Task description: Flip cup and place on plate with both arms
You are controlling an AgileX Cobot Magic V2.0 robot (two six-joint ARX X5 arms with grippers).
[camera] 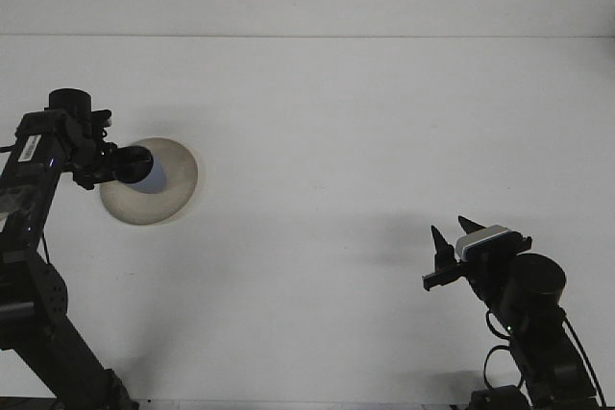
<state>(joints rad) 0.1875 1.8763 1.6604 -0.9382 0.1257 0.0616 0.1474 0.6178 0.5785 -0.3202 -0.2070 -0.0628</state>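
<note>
A round beige plate (163,201) lies on the white table at the left. My left gripper (133,165) reaches in from the left and is open at a light blue cup (153,176). The cup is upright over the plate's left half. Whether the cup touches the plate cannot be told. My right gripper (450,240) stands open and empty at the lower right, far from the plate, with its fingers pointing up.
The white table (346,141) spreads between the two arms, and its far edge meets a pale wall. The left arm's dark links run down the left border.
</note>
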